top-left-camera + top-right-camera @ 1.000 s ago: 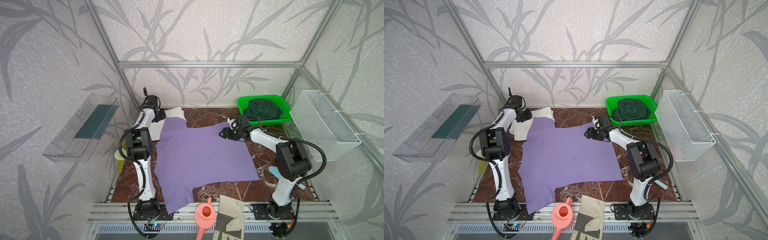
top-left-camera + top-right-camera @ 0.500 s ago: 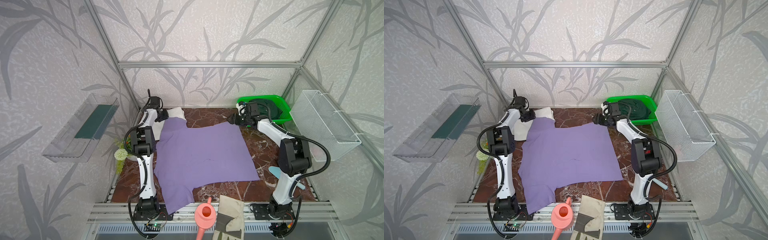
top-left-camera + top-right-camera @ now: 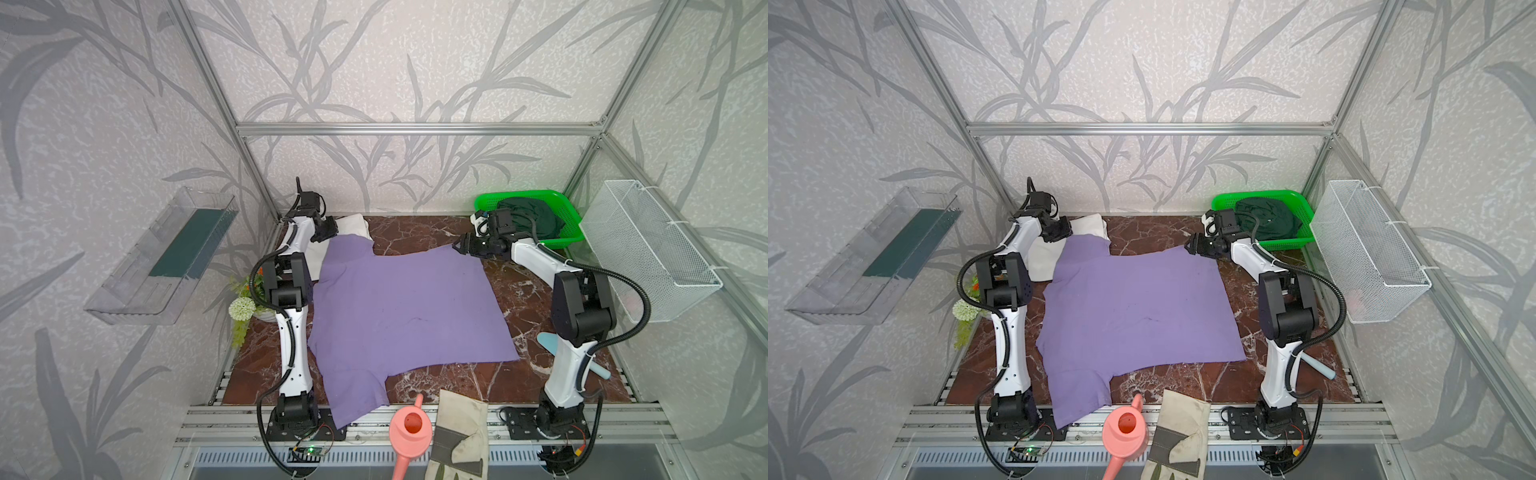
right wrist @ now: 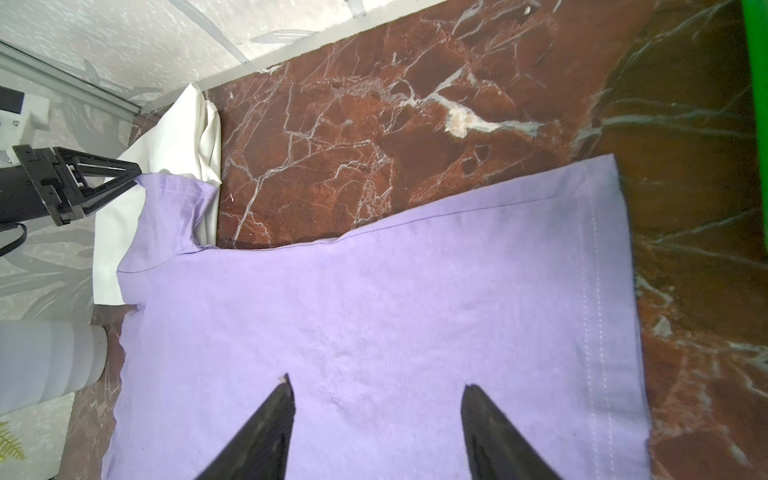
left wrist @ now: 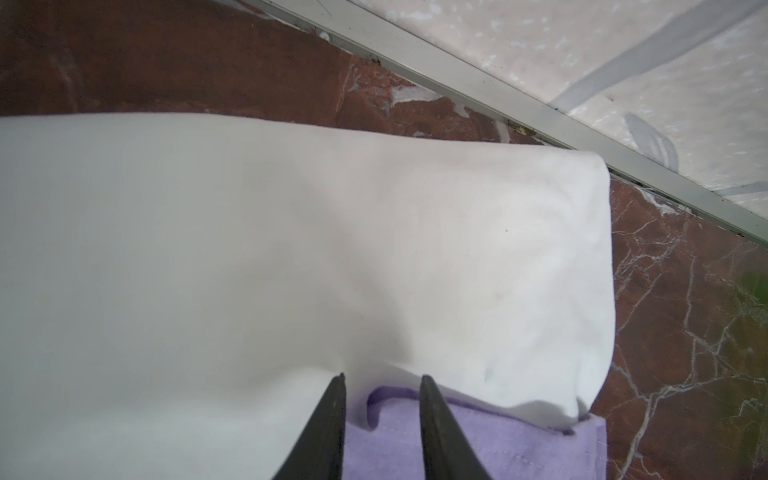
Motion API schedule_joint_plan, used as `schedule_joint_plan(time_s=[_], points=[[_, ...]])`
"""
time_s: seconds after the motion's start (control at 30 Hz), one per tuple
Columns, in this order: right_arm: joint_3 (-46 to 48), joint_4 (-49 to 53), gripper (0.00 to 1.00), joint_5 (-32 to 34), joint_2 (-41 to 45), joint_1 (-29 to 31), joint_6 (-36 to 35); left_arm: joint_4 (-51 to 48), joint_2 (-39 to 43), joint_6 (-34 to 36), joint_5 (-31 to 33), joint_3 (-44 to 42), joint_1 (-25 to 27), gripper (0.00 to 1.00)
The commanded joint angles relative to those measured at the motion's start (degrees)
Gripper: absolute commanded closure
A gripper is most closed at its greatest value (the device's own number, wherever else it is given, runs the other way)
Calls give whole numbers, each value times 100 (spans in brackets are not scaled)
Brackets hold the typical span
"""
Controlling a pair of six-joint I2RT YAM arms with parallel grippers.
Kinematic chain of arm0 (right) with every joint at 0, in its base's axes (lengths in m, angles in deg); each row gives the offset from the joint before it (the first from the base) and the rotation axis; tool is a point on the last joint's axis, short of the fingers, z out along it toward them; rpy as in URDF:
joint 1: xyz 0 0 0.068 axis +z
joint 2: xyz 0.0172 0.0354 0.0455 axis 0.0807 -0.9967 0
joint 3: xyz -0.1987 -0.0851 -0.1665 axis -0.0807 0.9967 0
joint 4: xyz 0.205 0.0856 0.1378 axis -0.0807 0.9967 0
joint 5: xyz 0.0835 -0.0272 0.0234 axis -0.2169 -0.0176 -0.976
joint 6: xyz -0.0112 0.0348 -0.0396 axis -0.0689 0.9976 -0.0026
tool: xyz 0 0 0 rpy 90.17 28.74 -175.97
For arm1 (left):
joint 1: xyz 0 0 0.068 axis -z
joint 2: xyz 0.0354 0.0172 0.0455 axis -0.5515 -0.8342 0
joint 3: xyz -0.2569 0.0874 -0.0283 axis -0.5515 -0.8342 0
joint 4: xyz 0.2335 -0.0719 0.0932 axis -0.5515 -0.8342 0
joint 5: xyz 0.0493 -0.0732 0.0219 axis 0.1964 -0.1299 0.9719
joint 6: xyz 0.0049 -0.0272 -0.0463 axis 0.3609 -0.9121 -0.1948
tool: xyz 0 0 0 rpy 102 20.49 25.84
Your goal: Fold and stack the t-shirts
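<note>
The lavender t-shirt (image 3: 407, 307) lies spread on the worktop (image 3: 415, 232), one sleeve overlapping the white t-shirt (image 5: 291, 249). My right claw (image 4: 377, 382) hovers released over the hem. My left claw (image 5: 382, 377) straddles the sleeve edge, grip unclear to me. Pinching here could snag white cloth too. Both wrist views show that cloth at the tips.

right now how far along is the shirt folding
Done: the white shirt lies folded in the back corner. In hand: the purple shirt is spread flat, unfolded, left gripper at its sleeve, right gripper open over its hem. Left: the green shirt, bunched in the basket, and stacking.
</note>
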Motion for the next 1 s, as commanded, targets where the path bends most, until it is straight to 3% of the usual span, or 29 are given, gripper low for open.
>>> schedule_joint_plan(time_s=[0.0, 0.23, 0.6, 0.67, 0.73, 0.97], points=[[-129, 95, 35, -77, -19, -23, -52, -100, -112, 4, -102, 117, 29, 75], [-296, 263, 35, 212, -120, -147, -27, -34, 65, -66, -194, 11, 26, 100], [-994, 442, 35, 574, -668, -158, -145, 348, 864, -280, 142, -738, 33, 100], [-988, 423, 35, 510, -698, -158, -119, 168, 649, -237, 45, -463, 31, 80], [-939, 407, 35, 483, -688, -158, -109, -35, 438, -206, -8, -201, 42, 71], [-768, 422, 35, 506, -630, -166, -179, -216, 180, -120, 102, -31, 89, 67]])
